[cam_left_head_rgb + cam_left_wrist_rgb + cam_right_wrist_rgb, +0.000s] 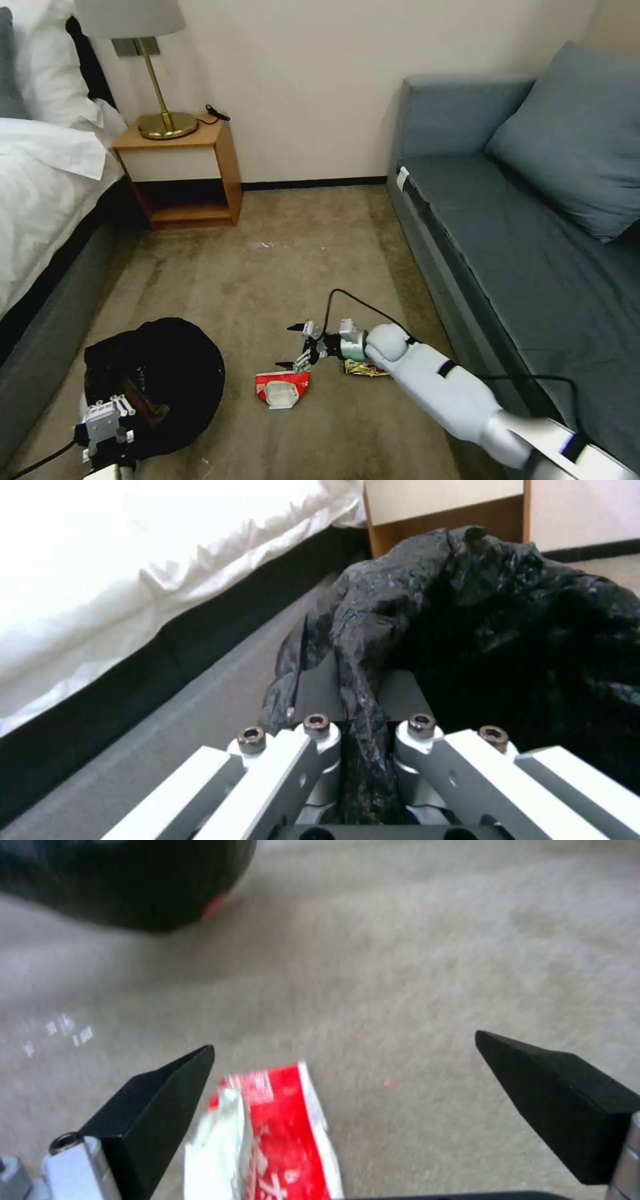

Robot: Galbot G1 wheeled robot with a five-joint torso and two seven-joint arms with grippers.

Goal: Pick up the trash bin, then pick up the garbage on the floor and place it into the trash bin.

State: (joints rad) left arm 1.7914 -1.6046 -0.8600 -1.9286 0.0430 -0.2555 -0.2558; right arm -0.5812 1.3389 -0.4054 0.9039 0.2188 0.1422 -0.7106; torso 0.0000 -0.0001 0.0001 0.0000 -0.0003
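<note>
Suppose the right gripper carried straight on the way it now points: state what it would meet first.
Probably the carpet. The open right gripper points left and down, with the red-and-white wrapper just below its fingers, nearer one of them; depth is unclear. The black-lined trash bin lies further on.

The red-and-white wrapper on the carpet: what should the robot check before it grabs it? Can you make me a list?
1. Right claw open: ok, its black fingertips stand wide apart.
2. Crumpled red-and-white wrapper within reach: ok, it lies on the beige carpet just in front of that claw.
3. Wrapper lined up between the fingertips: not ok, in the right wrist view it sits near one fingertip, off centre.
4. Round bin lined with a crinkled black plastic bag held: ok, the left claw is shut on a fold of the bag.
5. Room inside the bin: cannot tell.
6. Gold-brown snack bar wrapper out of the way: cannot tell, it lies partly under the right arm.
</note>
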